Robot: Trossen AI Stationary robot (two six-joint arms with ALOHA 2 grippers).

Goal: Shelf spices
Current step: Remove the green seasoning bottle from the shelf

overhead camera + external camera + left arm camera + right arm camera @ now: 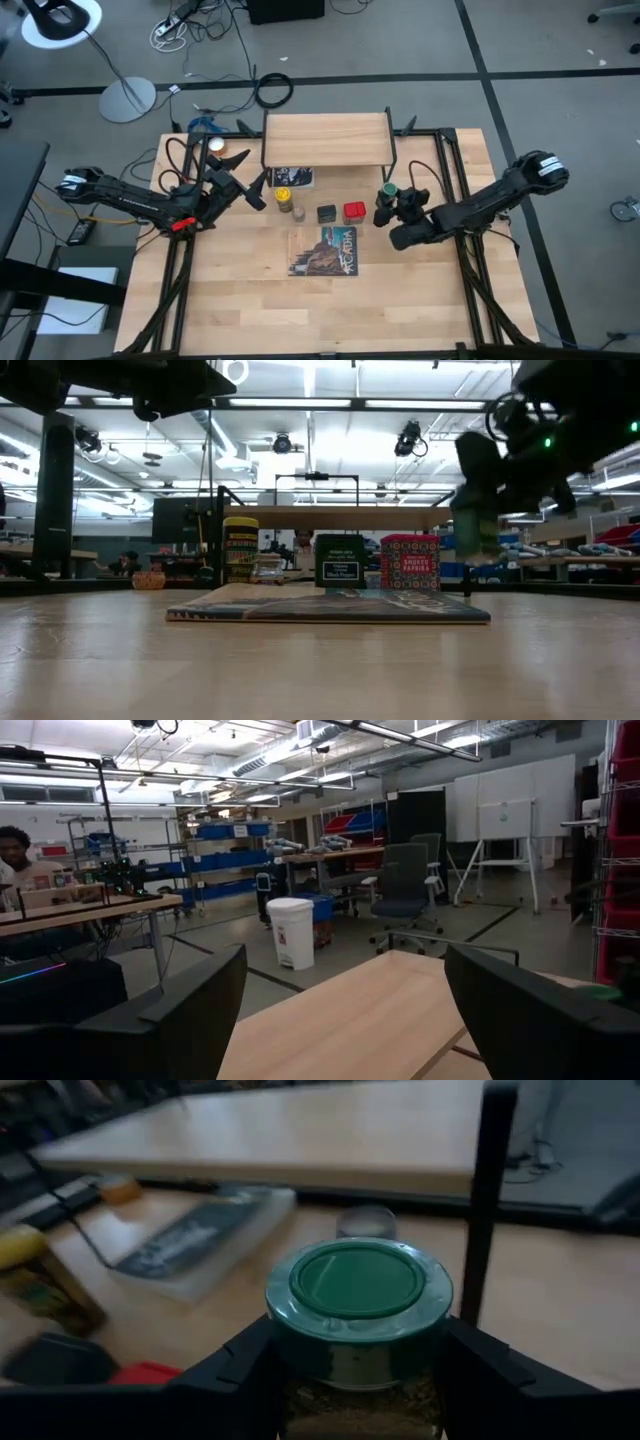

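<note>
While right hand [355,1380] clasps green-capped jar [357,1305] | apparently lifted | beside shelf [325,139] leg

The shelf [326,139] top lies bare, open from above across its whole board. Under the shelf, a flat printed packet [297,177] takes up the left part. In front of the shelf a row blocks the way: yellow-capped jar, small clear jar [299,212], black tin [327,213], red tin [354,210]. A book [324,250] lies flat just in front of the row. The shelf's black right leg [487,1200] stands right beside the green-capped jar [357,1305].
</note>
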